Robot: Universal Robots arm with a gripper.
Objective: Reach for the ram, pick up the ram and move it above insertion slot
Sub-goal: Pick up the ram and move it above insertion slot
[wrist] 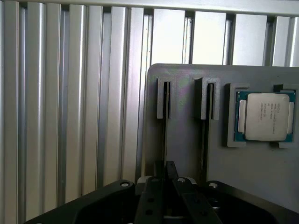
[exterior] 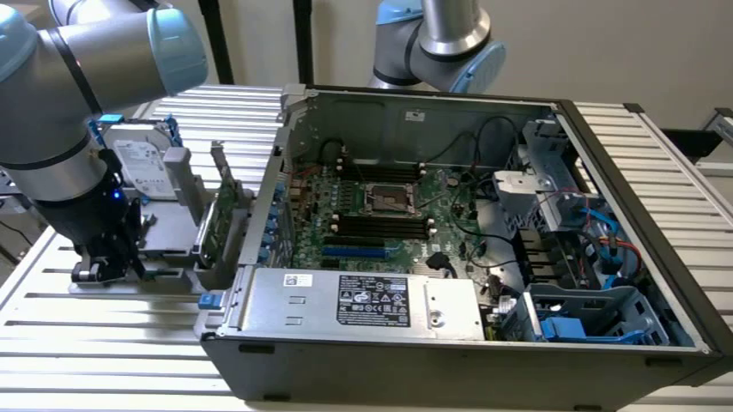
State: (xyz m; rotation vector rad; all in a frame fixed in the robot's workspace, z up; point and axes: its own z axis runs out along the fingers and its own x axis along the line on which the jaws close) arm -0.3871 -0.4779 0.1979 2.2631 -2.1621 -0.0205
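**Gripper (exterior: 109,266) clamped on the ram (wrist: 164,140) at parts holder (wrist: 252,177)**

In the exterior view the gripper sits low over the grey parts holder, at nine o'clock from the open computer case (exterior: 458,365). In the wrist view its jaws are drawn together on the ram, seen edge-on as a thin strip standing in a slotted post near the processor (wrist: 266,116). The stick looks light, stiff and fragile; its bare upper edge near mid-length, clear of the contacts, seems the safest hold

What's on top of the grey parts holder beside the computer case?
A processor chip in its recess, a hard drive and a green card standing upright. The arm covers a corner of the holder; anything there is hidden.
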